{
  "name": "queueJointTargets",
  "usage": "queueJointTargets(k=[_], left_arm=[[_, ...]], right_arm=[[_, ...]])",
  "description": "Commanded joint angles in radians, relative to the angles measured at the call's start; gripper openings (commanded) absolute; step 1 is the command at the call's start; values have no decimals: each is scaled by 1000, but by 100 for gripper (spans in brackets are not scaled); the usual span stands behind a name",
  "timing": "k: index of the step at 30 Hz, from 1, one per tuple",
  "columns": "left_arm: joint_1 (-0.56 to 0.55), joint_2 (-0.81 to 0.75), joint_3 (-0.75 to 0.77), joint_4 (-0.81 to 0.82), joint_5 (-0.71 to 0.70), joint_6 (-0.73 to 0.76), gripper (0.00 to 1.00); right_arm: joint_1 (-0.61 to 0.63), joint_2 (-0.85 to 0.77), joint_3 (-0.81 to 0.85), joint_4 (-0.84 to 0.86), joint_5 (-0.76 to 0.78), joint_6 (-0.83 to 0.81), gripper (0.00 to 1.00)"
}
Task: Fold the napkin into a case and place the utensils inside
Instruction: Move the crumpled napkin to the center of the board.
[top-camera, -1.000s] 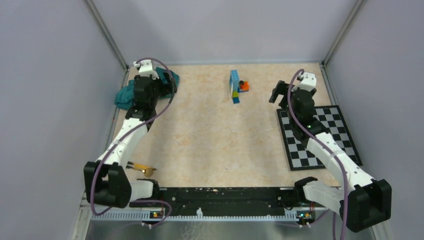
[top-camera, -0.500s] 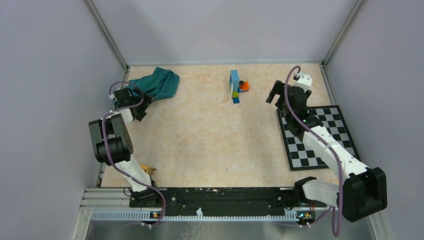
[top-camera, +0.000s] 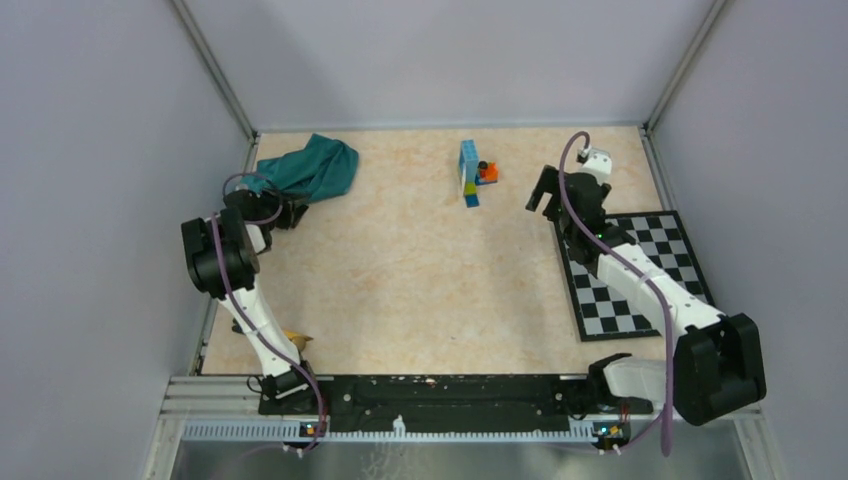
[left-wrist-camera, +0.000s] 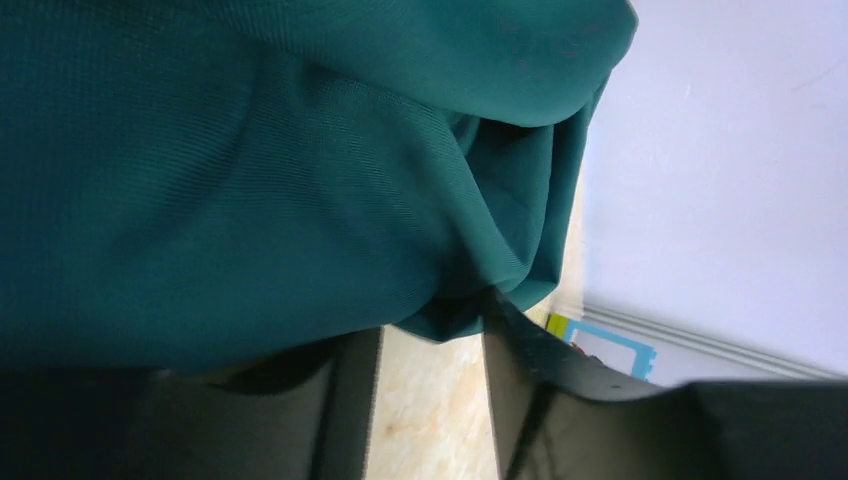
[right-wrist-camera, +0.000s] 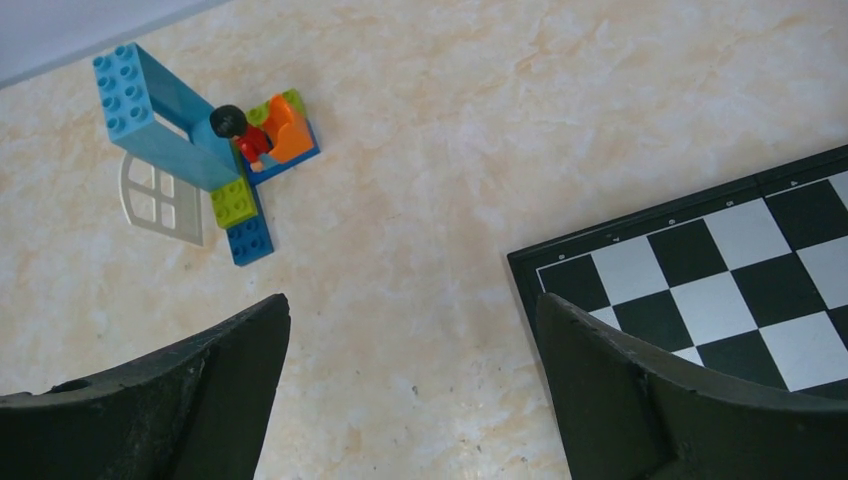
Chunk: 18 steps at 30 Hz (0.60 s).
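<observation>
The teal-green napkin (top-camera: 308, 168) lies crumpled at the back left corner and is not folded into a case. My left gripper (top-camera: 286, 212) sits low at its near edge. In the left wrist view the napkin (left-wrist-camera: 250, 170) fills most of the frame and drapes over the tips of my left gripper (left-wrist-camera: 430, 330). The jaws stand partly apart, with a fold of cloth between the tips and bare table showing behind. A golden utensil (top-camera: 295, 340) lies by the left arm's base. My right gripper (top-camera: 541, 190) (right-wrist-camera: 410, 310) hangs open and empty over the table.
Blue, orange and green toy blocks (top-camera: 473, 175) (right-wrist-camera: 200, 130) stand at the back centre. A black-and-white checkerboard mat (top-camera: 635, 270) (right-wrist-camera: 720, 260) lies on the right, under the right arm. The walls close in at the left, back and right.
The left arm pulled back from above the napkin, folded its elbow towards the left wall and set its gripper at the cloth's near edge, jaws narrowing. The right gripper drifted slightly left.
</observation>
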Motion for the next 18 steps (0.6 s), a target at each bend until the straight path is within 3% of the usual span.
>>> queueJointTargets(k=[1, 5, 7, 13, 16, 18], left_arm=[[-8, 53, 24, -31, 69, 29, 37], [-46, 22, 72, -181, 81, 99, 9], [-81, -9, 84, -284, 74, 114, 0], [-231, -191, -58, -468, 39, 62, 0], [-355, -304, -81, -656, -104, 122, 0], [-459, -370, -119, -684, -163, 149, 0]], right_arm=[[22, 26, 69, -18, -55, 19, 91], [52, 57, 97, -50, -125, -26, 91], [67, 75, 111, -66, -190, -59, 91], [137, 132, 120, -108, -380, -135, 90], [180, 160, 102, -125, -393, -127, 90], [197, 173, 83, -125, -423, -118, 90]])
